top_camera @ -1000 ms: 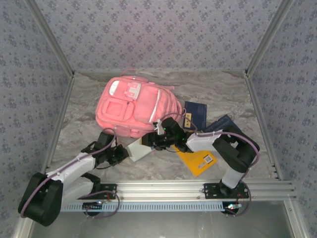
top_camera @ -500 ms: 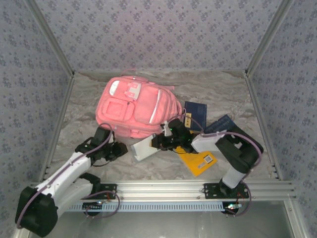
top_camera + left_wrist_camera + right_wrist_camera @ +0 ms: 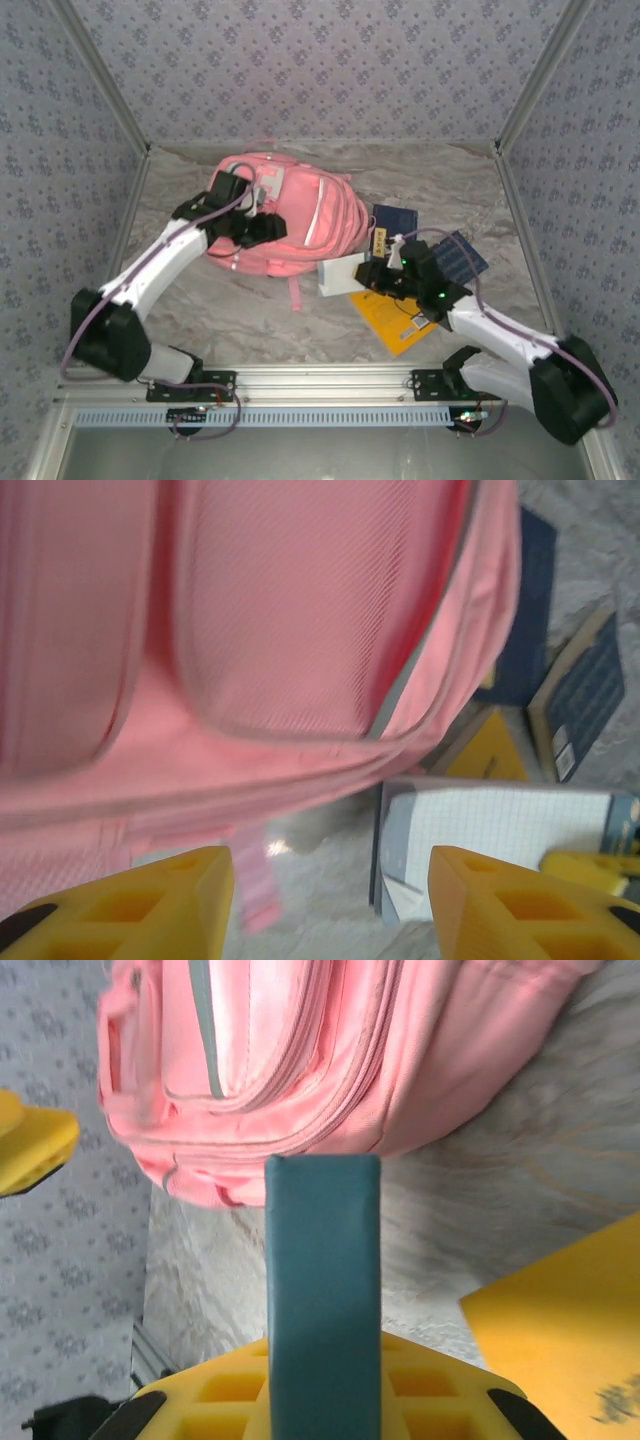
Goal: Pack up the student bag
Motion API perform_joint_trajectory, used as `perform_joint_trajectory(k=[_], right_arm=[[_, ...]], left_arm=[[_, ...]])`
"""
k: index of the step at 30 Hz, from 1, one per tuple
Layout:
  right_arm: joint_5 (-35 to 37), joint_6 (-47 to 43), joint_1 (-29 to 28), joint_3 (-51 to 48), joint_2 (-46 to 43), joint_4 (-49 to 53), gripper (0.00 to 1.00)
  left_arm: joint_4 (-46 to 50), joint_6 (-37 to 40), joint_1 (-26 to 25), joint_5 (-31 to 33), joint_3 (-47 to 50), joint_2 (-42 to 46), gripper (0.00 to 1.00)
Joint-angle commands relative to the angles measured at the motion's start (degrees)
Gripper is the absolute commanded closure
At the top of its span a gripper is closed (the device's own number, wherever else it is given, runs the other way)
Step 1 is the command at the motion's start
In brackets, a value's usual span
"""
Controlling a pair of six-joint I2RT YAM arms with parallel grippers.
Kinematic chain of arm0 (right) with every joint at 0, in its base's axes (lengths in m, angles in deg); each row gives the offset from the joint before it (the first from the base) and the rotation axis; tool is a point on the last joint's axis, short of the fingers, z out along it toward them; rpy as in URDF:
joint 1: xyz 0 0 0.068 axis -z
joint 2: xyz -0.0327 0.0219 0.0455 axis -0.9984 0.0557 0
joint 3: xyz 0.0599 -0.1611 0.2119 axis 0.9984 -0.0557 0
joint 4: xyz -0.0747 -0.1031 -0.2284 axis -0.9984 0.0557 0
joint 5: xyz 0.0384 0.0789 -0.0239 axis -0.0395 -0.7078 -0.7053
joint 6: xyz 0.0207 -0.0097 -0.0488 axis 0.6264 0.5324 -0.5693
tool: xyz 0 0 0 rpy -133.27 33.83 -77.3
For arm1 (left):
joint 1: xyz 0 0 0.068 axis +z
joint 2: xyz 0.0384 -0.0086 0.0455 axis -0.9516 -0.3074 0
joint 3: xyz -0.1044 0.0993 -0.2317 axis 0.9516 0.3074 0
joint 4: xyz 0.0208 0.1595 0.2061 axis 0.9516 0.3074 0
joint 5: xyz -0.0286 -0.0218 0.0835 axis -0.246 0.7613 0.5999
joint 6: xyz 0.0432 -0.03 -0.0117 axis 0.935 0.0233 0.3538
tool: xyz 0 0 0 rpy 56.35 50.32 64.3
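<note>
Your left gripper [image 3: 262, 226] left table beside notebook and swung up onto student bag [image 3: 300, 225]. Jaws spread, holding nothing, pink fabric just ahead of fingers [image 3: 180, 890].

Your right gripper [image 3: 378, 277] pinched teal-spined notebook [image 3: 340, 275] and carried it rightward, off bag's near edge. Bag lay straight ahead, past spine.

Judgement: left was placed to open bag, notebook was waiting for insertion.

Second ago: both grippers low, crowded around notebook.

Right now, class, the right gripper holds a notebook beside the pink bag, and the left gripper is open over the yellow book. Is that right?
Not quite. The left gripper is open over the bag, not over the yellow book; the top view shows this. The right gripper does hold the notebook beside the bag.
</note>
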Motion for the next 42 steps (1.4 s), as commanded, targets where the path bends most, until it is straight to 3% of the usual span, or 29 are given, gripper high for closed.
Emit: perform_joint_trajectory(k=[1,6,10,20,27,32,36,42], right_arm=[[6.83,-2.1,3.65,0.42,-8.23,9.2,1.0],[9.07,-3.81,8.6,0.26,-18.35,18.55,1.0],[9.5,-5.46,10.99,0.18,-23.2,23.03,1.0],[6.42,-7.13,16.09,-1.22,-24.63,24.43,1.0],[3.84,-7.59,19.16,-2.0,-24.45,23.41,1.0],[2.21,-6.95,20.75,-2.11,-24.37,22.76,1.0],[2.75,-8.15,21.18,-0.37,-24.93,24.31,1.0],[5.23,-10.35,21.15,3.78,-25.33,27.62,1.0]], left_arm=[[0.52,3.76,-0.92,-4.83,-8.7,-8.26,0.45],[3.64,6.56,-2.68,-6.62,-20.97,-20.18,0.46],[4.99,6.88,-3.02,-4.51,-28.34,-25.81,0.47],[9.51,8.17,-5.17,-3.05,-38.43,-36.03,0.57],[9.05,7.09,-5.94,-3.62,-39.37,-38.33,0.7],[10.7,7.0,-6.23,0.03,-41.19,-39.9,0.8],[11.56,8.16,-6.05,0.02,-41.25,-38.55,1.0],[11.65,8.8,-4.62,-3.71,-41.23,-30.96,1.0]])
